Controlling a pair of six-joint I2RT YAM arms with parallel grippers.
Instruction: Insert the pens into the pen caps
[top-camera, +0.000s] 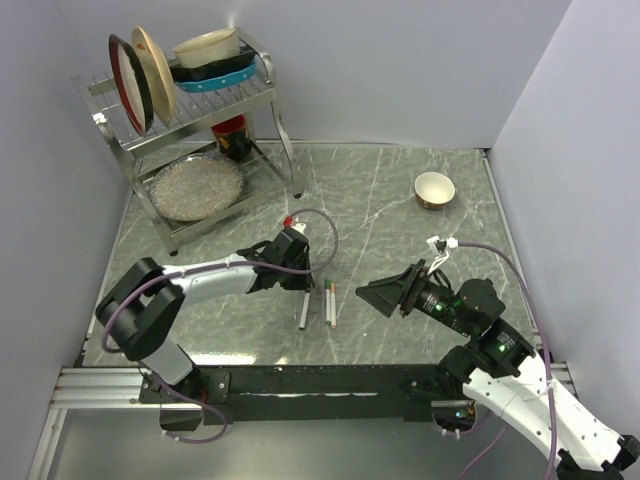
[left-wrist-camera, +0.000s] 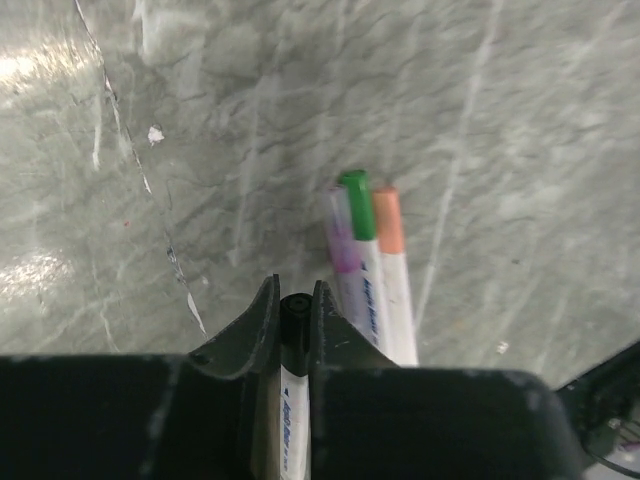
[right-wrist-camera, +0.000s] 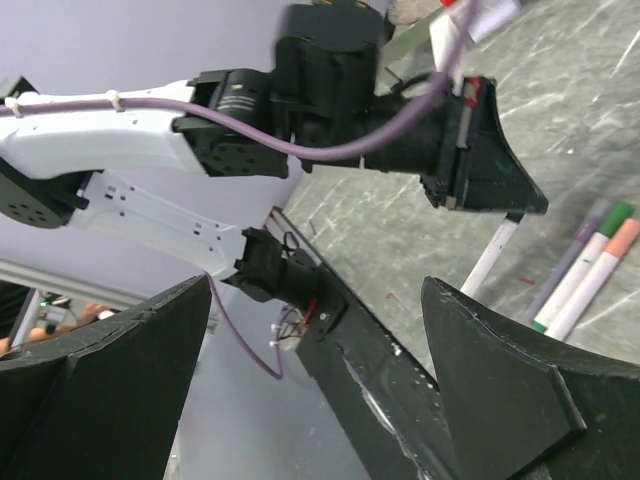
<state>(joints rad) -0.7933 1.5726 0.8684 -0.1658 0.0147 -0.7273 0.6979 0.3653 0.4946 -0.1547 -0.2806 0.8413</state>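
My left gripper (left-wrist-camera: 293, 292) is shut on a white-barrelled pen (left-wrist-camera: 291, 408), its black pen cap (left-wrist-camera: 293, 308) showing between the fingertips. From above, this gripper (top-camera: 300, 278) sits at the table's middle, with the held pen (top-camera: 303, 312) slanting down to the marble. Just to its right, three capped pens lie side by side, with purple (left-wrist-camera: 341, 235), green (left-wrist-camera: 355, 200) and orange (left-wrist-camera: 388, 220) pen caps. My right gripper (top-camera: 372, 293) hovers to the right of those pens, open and empty. In its own view the right gripper (right-wrist-camera: 318, 290) faces the left gripper (right-wrist-camera: 485, 170).
A metal dish rack (top-camera: 283, 140) with plates and bowls stands at the back left, with a glass dish (top-camera: 195, 187) on its lower shelf. A small bowl (top-camera: 434, 188) sits at the back right. The arms' black base rail (top-camera: 320, 380) runs along the near edge.
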